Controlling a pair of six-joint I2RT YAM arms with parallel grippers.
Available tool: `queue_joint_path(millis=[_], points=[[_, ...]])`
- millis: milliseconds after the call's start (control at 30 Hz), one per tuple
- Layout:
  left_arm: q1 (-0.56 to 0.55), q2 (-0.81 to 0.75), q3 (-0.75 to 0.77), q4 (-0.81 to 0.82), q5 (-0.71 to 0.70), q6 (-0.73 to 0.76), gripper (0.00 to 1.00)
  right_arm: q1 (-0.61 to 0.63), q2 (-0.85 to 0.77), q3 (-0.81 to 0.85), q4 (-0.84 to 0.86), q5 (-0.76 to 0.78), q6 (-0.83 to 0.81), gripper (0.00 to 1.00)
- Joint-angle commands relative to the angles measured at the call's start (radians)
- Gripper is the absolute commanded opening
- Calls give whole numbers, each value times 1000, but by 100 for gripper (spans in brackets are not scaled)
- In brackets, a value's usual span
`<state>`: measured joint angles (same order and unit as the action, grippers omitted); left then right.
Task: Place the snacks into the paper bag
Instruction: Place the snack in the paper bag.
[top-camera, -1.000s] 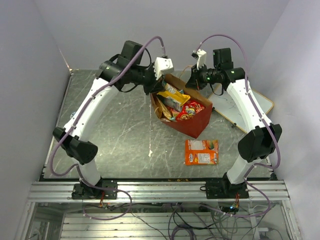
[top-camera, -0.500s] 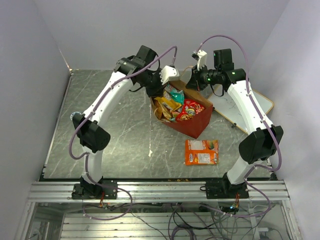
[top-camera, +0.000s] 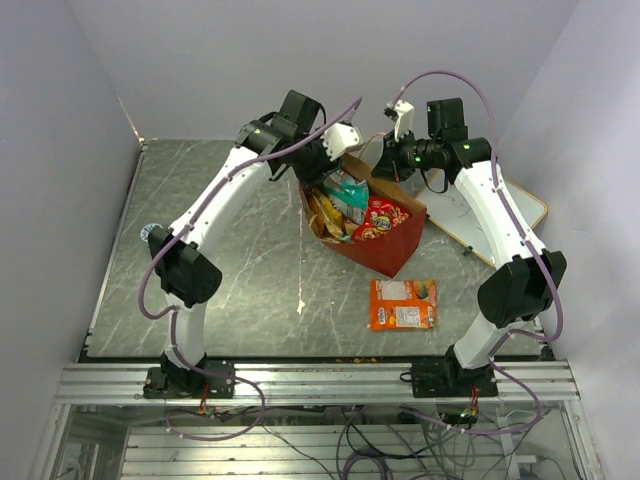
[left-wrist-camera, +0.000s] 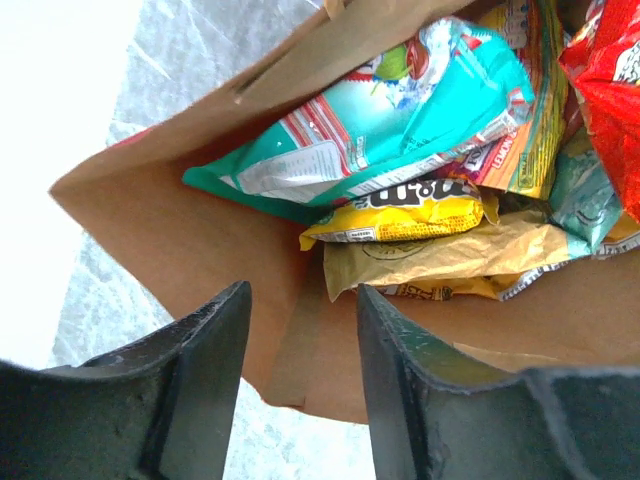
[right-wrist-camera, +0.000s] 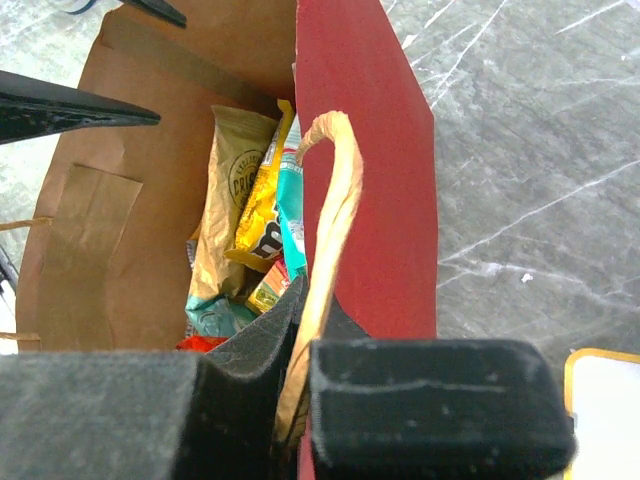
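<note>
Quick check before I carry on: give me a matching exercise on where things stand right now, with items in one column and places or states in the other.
1 teal packet
2 orange flat pack
3 tan handle
4 left gripper

A pinched in the right gripper
B open, over the rim of the paper bag
C flat on the table, outside the bag
D inside the bag

Pairs: 1-D, 2-C, 3-A, 4-B
</note>
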<state>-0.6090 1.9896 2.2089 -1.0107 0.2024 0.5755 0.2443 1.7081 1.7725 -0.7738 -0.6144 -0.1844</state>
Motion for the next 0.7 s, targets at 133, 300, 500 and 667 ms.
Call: queue_joint_path(millis=[133,300,500,667], points=[[-14,-176,-104,206,-67,-21,75,5,-24,-8,2,-5,-3,0],[-14,-229,-146,241,-118,-119,78,5,-15,-4,5,12,2,0],[-12,-310,-313,314,-199,-281,79,5,-11,-2,5,12,2,0],[-12,-427,-428,377,-108,-305,78,4,-15,-8,11,16,4,0]])
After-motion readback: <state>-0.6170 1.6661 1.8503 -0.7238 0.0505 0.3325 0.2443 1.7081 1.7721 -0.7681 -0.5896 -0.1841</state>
